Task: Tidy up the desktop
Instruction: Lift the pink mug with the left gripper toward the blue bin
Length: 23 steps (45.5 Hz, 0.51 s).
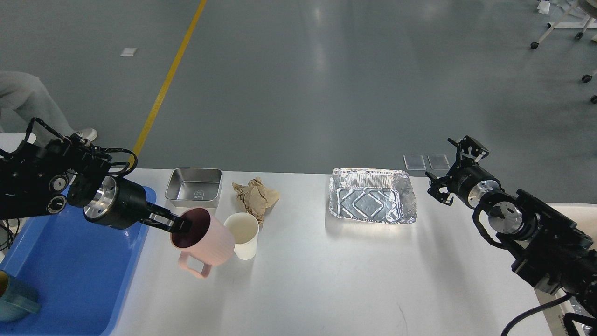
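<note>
Left gripper [175, 225] (fingertips hidden) grips pink mug [205, 240]

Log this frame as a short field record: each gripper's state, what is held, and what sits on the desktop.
left gripper: shut on the rim of the pink mug, mug tilted and lifted
right gripper: open, holding nothing, above the desktop's right end
desktop: paper cup, crumpled brown paper, steel tray, foil tray
blue tray: at left, teal mug at its near corner
</note>
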Available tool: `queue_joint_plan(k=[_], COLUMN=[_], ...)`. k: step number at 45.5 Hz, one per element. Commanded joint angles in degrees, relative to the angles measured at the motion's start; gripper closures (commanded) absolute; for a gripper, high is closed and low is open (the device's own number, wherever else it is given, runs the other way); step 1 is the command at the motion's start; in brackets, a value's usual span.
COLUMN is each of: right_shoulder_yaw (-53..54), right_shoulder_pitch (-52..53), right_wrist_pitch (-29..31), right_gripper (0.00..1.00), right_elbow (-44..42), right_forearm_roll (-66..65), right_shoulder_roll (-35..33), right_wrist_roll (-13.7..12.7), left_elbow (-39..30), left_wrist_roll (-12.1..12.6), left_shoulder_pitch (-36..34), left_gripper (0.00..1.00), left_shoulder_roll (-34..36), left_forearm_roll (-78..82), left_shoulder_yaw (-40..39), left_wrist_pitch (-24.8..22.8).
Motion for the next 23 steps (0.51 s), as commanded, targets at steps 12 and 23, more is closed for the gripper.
queue_joint_plan(k=[12,23], right_shoulder_yaw=[-0.8,-0.8], right_shoulder_pitch=[0.6,0.6], right_wrist_pitch=[0.0,0.0], right_gripper=[0.00,0.00], right_elbow=[0.3,0.2], right_forearm_roll=[0.0,0.0], right_shoulder_roll=[0.0,0.0], right_wrist_roll=[-0.1,-0.2], left_elbow=[0.0,0.0], left_wrist_roll=[0.4,0.7], left_shoulder_pitch=[-13.2,-18.2], left_gripper=[1.00,1.00], left_shoulder_roll=[10.3,16.7], left_forearm_roll=[-0.3,0.0], left_shoulder_yaw=[-6.4,-6.3], left_wrist_pitch=[-14.9,-22.0])
